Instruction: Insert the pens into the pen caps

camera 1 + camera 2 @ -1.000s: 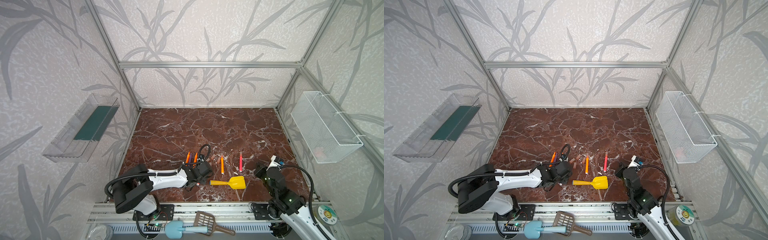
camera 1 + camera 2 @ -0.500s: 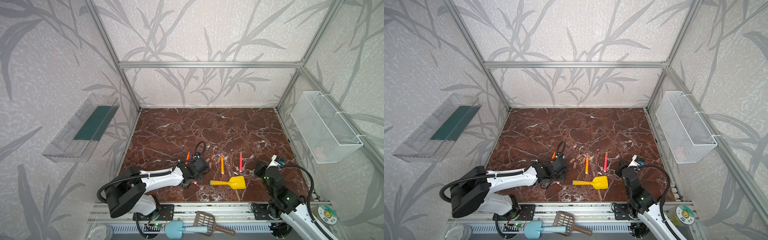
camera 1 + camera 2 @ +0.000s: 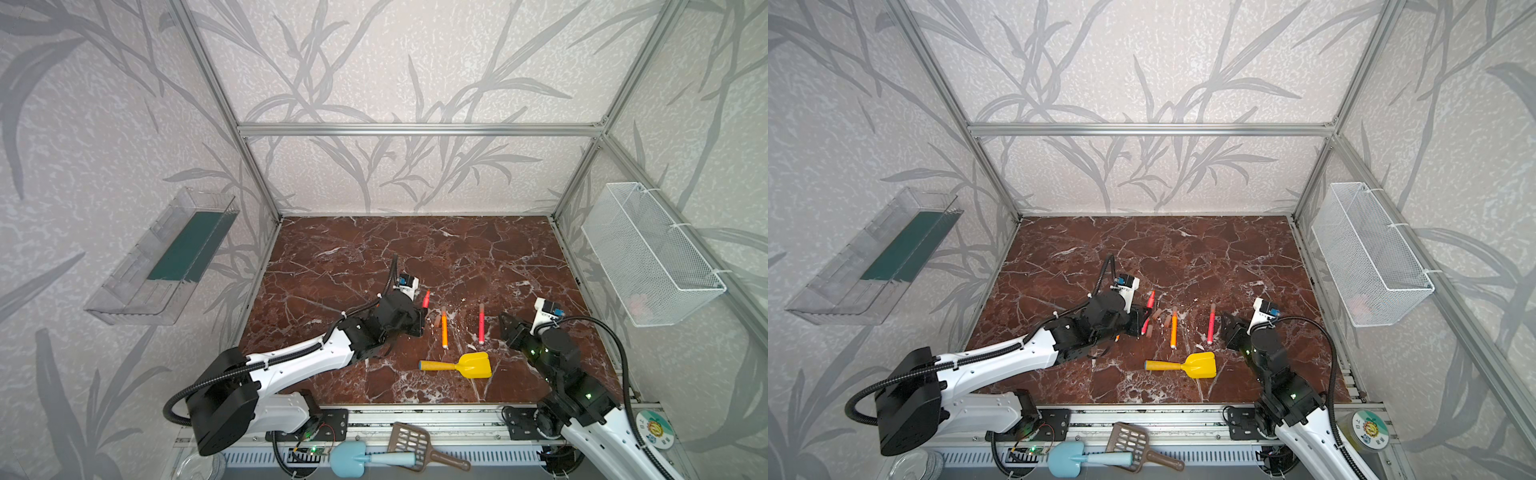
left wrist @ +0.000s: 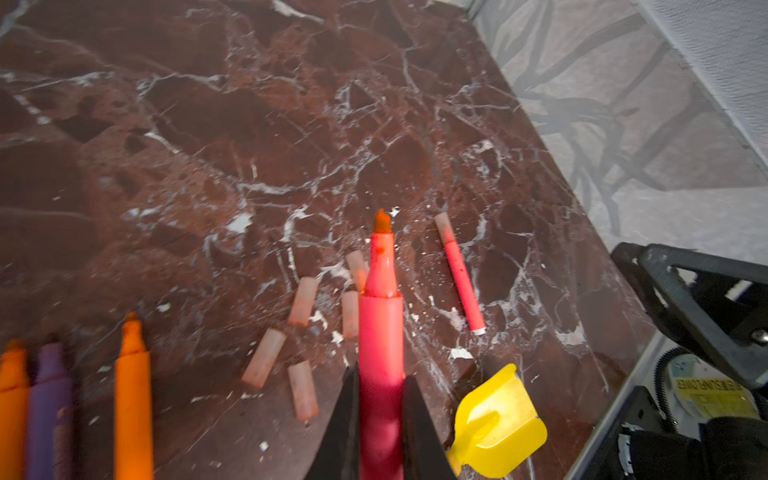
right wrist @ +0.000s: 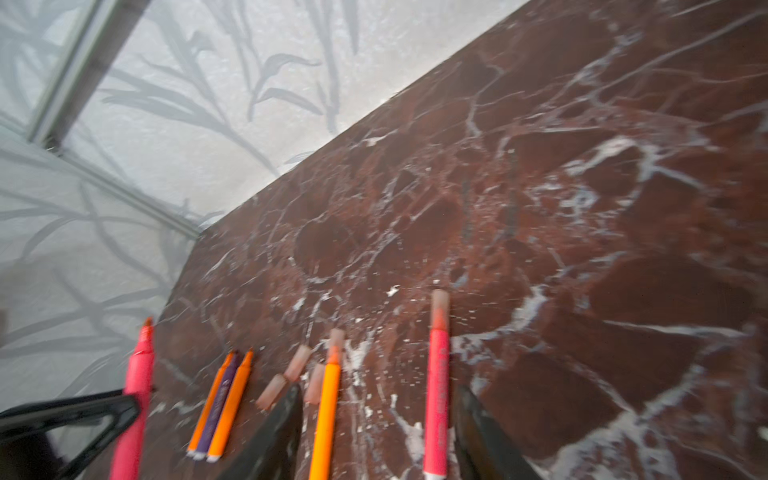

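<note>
Marble surface with the work in progress. Closed left fingers grip an uncapped red-pink pen, tilted tip-up clear of the surface, with loose pen caps lying just beside. Right fingers stand apart and empty, well above the table near two capped pens; three uncapped pens lie together nearby. Probable failures: an unbraced cap skids or rolls when the tip presses in; an off-axis tip misses the cap mouth; the pen pivots in its narrow grip. Left arm stretches forward, wrist angled down; right arm folds close to its base, wrist pitched down.
</note>
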`<state>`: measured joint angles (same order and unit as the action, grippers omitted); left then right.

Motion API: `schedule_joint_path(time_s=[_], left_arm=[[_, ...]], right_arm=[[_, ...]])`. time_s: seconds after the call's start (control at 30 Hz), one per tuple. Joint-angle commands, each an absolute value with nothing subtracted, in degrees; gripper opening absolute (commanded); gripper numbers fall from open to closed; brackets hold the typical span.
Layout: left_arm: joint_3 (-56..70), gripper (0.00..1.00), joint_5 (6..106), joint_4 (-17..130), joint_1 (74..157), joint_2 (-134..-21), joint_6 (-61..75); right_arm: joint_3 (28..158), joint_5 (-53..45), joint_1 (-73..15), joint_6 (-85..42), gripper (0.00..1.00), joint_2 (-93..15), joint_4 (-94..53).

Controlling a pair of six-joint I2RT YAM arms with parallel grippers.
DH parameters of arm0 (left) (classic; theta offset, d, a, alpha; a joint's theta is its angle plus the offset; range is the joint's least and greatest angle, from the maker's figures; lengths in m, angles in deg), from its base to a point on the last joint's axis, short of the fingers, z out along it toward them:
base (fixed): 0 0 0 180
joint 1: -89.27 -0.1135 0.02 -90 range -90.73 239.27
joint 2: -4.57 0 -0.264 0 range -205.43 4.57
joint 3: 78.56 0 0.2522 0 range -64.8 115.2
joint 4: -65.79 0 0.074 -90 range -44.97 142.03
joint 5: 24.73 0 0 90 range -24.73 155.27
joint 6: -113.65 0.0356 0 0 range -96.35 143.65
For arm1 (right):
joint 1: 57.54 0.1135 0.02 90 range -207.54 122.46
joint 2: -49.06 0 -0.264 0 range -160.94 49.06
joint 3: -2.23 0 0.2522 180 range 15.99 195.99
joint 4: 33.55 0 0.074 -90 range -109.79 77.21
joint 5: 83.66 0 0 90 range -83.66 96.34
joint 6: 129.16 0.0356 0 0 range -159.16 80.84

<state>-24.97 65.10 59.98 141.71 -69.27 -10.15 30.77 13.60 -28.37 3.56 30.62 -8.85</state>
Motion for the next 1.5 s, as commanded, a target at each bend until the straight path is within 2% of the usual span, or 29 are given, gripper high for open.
schedule_joint_path(time_s=[0.0, 0.3, 0.5, 0.6, 0.83, 0.97, 1.47], left_arm=[[-26.91, 0.0, 59.09, 73.82, 141.82, -71.55, -5.01], [-26.55, 0.0, 56.37, 75.97, 143.55, -72.13, 1.79], [-26.29, 0.0, 55.6, 76.87, 145.24, -73.23, 3.46], [-26.4, 0.0, 55.51, 77.69, 146.07, -73.47, 4.13], [-25.75, 0.0, 55.2, 76.96, 146.65, -72.86, 4.31], [-25.51, 0.0, 55.25, 77.4, 146.8, -73.4, 4.14], [-24.18, 0.0, 54.33, 76.7, 147.15, -73.12, 4.03]], right_arm=[[31.62, 1.94, -26.86, 4.75, 0.59, 26.41, -19.82], [35.18, 5.06, -15.29, 4.35, 0.58, 10.92, -34.64], [37.88, 3.36, -14.47, 5.11, 0.57, 4.22, -40.23], [37.62, 3.37, -14.38, 6.81, 0.53, 1.48, -43.35], [37.24, 4.44, -14.08, 9.75, 0.39, -0.95, -44.57], [36.25, 5.53, -13.55, 10.81, 0.28, -0.01, -45.09], [39.37, 6.86, -10.88, 10.42, 0.29, -4.15, -41.7]])
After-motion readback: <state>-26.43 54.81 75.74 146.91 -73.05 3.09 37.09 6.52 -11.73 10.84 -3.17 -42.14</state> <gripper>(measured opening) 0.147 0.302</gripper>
